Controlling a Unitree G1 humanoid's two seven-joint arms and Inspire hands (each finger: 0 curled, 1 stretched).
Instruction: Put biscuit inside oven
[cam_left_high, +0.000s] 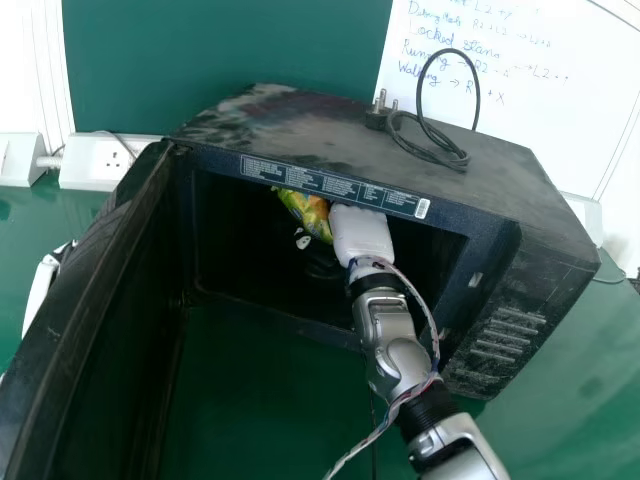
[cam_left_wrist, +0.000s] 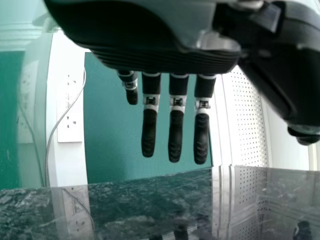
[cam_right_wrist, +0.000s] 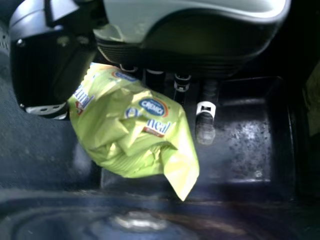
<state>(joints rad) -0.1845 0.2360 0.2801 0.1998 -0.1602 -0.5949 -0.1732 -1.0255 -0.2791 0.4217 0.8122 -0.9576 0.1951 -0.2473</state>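
Observation:
My right hand (cam_left_high: 362, 235) is inside the black oven (cam_left_high: 300, 135), its back up, with the yellow-green biscuit packet (cam_left_high: 309, 213) at its left side. In the right wrist view the crumpled biscuit packet (cam_right_wrist: 132, 127) is gripped between the thumb and fingers of my right hand (cam_right_wrist: 190, 47), above the oven's dark floor (cam_right_wrist: 240, 155). The packet partly hides the fingers. My left hand (cam_left_high: 40, 290) is outside, beyond the open oven door (cam_left_high: 85, 270). Straight, spread fingers extend from my left hand (cam_left_wrist: 175, 125) in the left wrist view.
The door stands open on the oven's left, and the cavity walls and upper frame surround my right hand. A black power cable with its plug (cam_left_high: 430, 150) rests on the oven top. Wall sockets (cam_left_high: 95, 162) are behind the green table (cam_left_high: 560, 400).

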